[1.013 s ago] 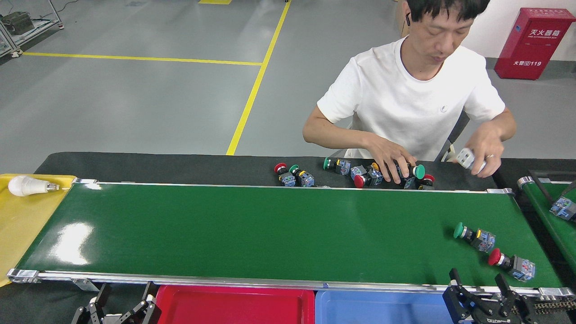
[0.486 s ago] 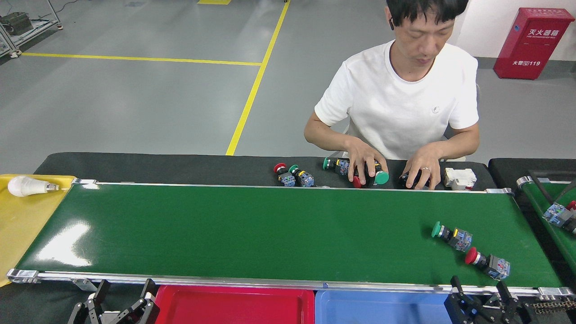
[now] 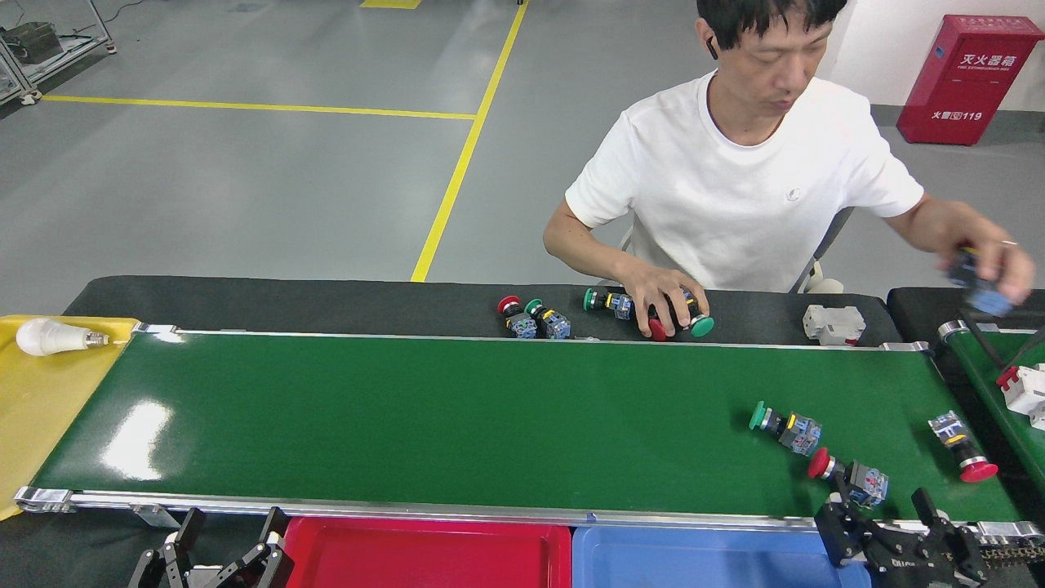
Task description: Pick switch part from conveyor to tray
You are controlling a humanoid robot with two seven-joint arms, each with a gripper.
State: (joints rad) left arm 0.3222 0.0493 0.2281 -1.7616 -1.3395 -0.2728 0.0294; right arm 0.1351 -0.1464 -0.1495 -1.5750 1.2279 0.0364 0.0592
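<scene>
While three switch parts lie near the right end of the conveyor (image 3: 457, 408), a green-capped one (image 3: 780, 425), a red-capped one (image 3: 849, 476) just beside it and another red-capped one (image 3: 963, 445) nearer the belt's end, the right gripper (image 3: 890, 510) hovers at the near rail, fingers apart. The left gripper (image 3: 233, 527) waits empty, fingers apart, beside the red tray (image 3: 424, 535), with the blue tray (image 3: 694, 543) alongside. Across the belt, a person (image 3: 735, 171) handles more switches.

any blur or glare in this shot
Head view: the person's hand at far right is motion-blurred, so what it holds is a smear; white glare patches sit on the left end of the conveyor; the switches on the belt and the right gripper look sharp.
</scene>
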